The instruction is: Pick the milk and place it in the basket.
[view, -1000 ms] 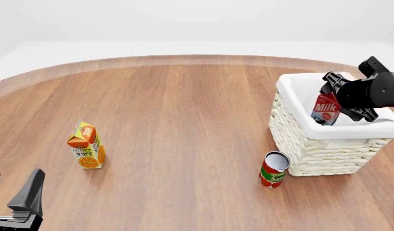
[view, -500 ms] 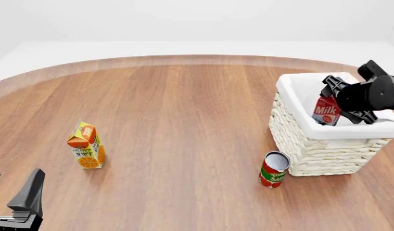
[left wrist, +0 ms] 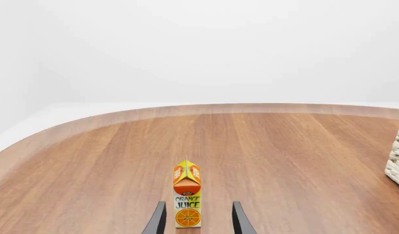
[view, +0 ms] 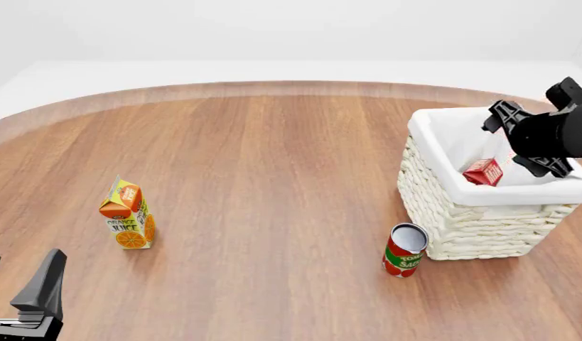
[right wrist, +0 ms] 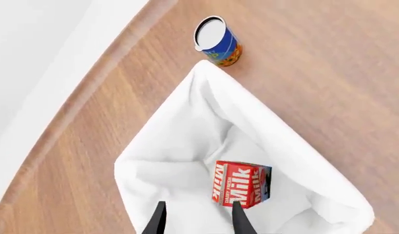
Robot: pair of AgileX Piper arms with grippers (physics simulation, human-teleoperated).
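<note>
While milk (view: 483, 172) lies inside basket (view: 466, 217), a can (view: 403, 250) stands beside it.

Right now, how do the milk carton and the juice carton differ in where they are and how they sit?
The milk lies inside the basket on its white lining; the juice carton stands on the bare table, far across from the basket.
The milk is tipped over; the juice carton is upright.
The milk has a red top; the juice carton is yellow-orange.
Both are small gable-top cartons, and neither is held.
</note>
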